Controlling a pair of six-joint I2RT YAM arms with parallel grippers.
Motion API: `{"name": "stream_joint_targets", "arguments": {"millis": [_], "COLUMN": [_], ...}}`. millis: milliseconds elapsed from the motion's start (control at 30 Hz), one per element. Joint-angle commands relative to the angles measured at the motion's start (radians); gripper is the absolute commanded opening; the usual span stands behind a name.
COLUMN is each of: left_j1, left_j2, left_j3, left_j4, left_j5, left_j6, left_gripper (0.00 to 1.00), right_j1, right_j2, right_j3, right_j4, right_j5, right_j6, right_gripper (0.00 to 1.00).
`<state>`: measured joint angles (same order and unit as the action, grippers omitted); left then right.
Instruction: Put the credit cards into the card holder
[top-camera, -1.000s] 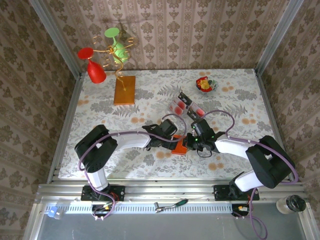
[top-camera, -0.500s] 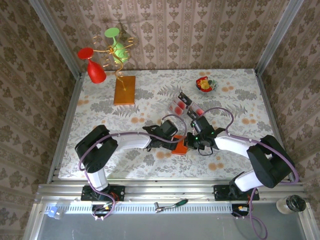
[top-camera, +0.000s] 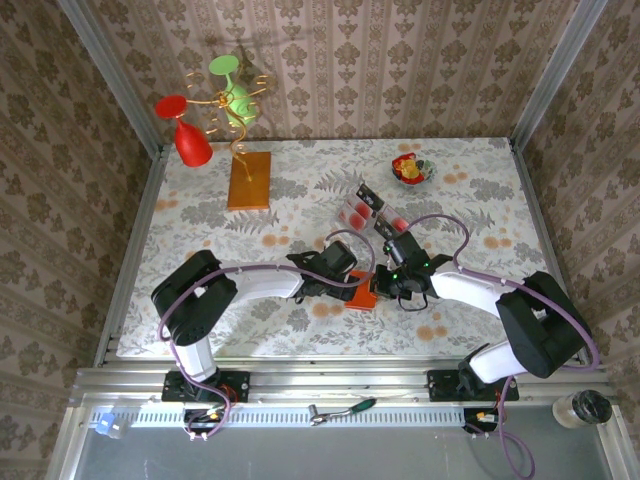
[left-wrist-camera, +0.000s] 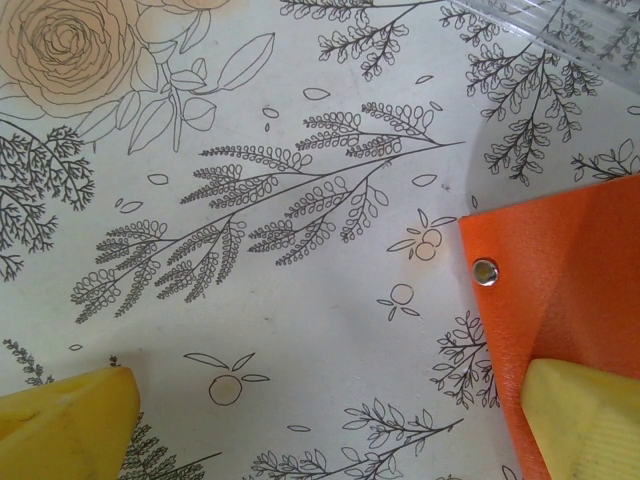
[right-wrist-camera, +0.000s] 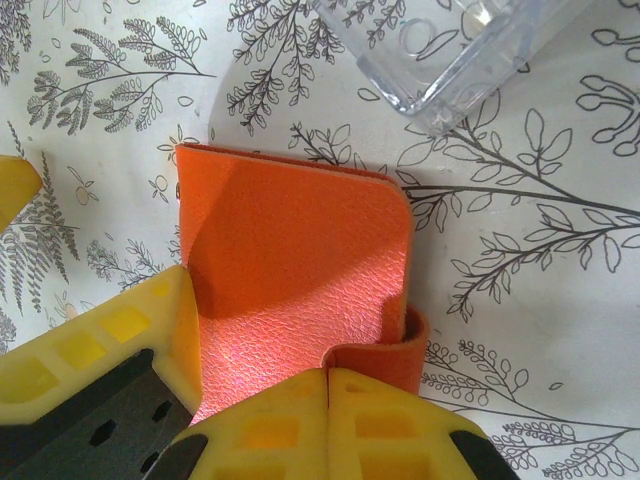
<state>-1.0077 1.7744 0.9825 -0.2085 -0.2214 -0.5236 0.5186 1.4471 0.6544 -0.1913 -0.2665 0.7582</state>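
The orange card holder (top-camera: 362, 294) lies flat on the flowered cloth between both arms. My right gripper (right-wrist-camera: 328, 375) is shut at its near edge, and a curled-up flap (right-wrist-camera: 400, 350) of the holder runs into the seam between the pads. My left gripper (left-wrist-camera: 330, 420) stands open, one yellow finger (left-wrist-camera: 585, 420) resting on the holder (left-wrist-camera: 560, 290) and the other (left-wrist-camera: 60, 425) over bare cloth. That resting finger (right-wrist-camera: 110, 340) also shows on the holder (right-wrist-camera: 290, 230) in the right wrist view. Red-and-white credit cards (top-camera: 354, 212) stand in a clear tray just behind.
The clear plastic tray (top-camera: 372, 213) sits close behind the holder, with its corner (right-wrist-camera: 450, 50) near my right fingers. A small bowl (top-camera: 411, 169) is at the back right. A wooden board (top-camera: 249, 181) carries a wire stand with red and green glasses at the back left.
The right wrist has shifted very slightly over the holder. Both grippers keep the same state, and the holder has barely moved.
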Motion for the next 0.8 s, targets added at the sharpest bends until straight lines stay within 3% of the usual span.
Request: {"name": "stream_joint_targets", "arguments": {"millis": [0, 467, 767], "left_j1": [-0.014, -0.016, -0.017], "left_j2": [0.046, 0.045, 0.036], "left_j3": [-0.021, -0.027, -0.027], "left_j4": [-0.051, -0.047, -0.05], "left_j5": [0.026, 0.029, 0.025], "left_j6": [-0.003, -0.004, -0.004], "left_gripper": [1.0, 1.0, 1.0], "right_j1": [-0.005, -0.008, -0.026], "right_j2": [-0.004, 0.058, 0.013], "right_j3": [0.018, -0.101, -0.189], "right_j4": [-0.048, 0.001, 0.005], "right_j5": [0.013, 0.062, 0.119], "right_j6": [-0.014, 0.005, 0.07], "right_gripper": [0.0, 0.0, 0.0]}}
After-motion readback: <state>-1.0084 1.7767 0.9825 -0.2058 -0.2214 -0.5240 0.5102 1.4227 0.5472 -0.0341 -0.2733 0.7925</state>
